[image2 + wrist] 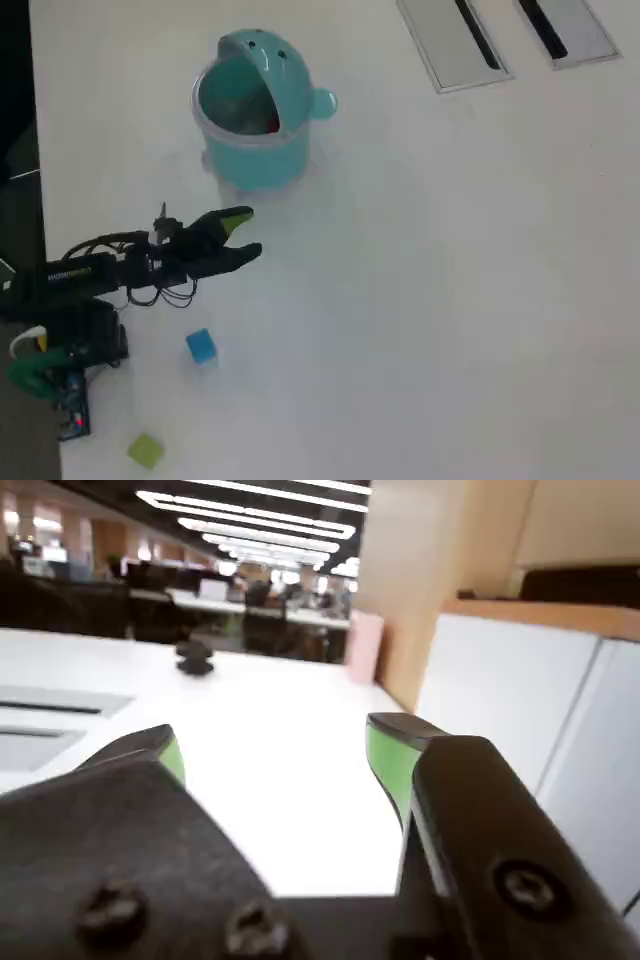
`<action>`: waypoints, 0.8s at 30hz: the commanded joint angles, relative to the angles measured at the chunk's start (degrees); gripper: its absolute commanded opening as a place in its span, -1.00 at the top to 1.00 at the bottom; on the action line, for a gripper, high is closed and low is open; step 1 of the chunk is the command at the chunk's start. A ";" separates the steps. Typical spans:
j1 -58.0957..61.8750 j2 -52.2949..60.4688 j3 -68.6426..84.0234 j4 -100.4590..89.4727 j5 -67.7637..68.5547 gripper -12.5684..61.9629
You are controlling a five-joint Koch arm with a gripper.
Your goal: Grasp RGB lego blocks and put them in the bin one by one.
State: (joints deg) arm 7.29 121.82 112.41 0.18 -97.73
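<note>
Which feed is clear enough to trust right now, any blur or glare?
Wrist view: soft and blurred, ceiling lights blown out, open claw close and fuzzy, no blocks in frame. Overhead view: even light and faint shadows; bin, blue block and green block read clearly, though the white table looks slightly washed out.

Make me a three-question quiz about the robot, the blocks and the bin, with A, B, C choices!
1. Where is the blue block?
A. in the gripper
B. on the table
C. on the bin's lid

2. What colour is the bin?
A. teal
B. orange
C. black

3. The gripper is:
A. shut on a block
B. open and empty
C. inside the bin

Answers:
1 B, it lies on the white table below the arm in the overhead view.
2 A, body and lid are teal.
3 B, its green-tipped jaws stand apart with nothing between them.
</note>
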 commanded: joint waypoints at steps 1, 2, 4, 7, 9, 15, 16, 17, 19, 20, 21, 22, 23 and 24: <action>2.20 3.60 0.18 -0.18 0.53 -0.23; 3.08 4.57 1.49 -0.09 0.62 -0.23; 4.22 6.59 3.87 0.00 0.62 -0.23; 6.33 10.20 8.00 1.32 2.64 -0.23; 7.29 12.13 10.72 1.32 3.25 -0.23; 13.18 13.80 15.82 1.32 5.62 -0.27; 14.24 13.80 16.44 1.32 5.80 -0.29; 14.77 13.80 16.61 1.67 6.06 -0.29; 16.70 13.71 17.23 3.43 6.06 -0.29; 17.31 13.71 17.84 3.16 6.06 -0.27; 17.84 13.62 18.46 2.99 6.06 -0.26; 18.72 13.62 19.07 2.99 6.06 -0.26; 19.78 13.62 19.60 3.25 6.06 -0.26; 20.83 13.62 19.86 3.60 6.06 -0.26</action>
State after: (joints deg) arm 26.89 131.31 134.82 3.87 -92.02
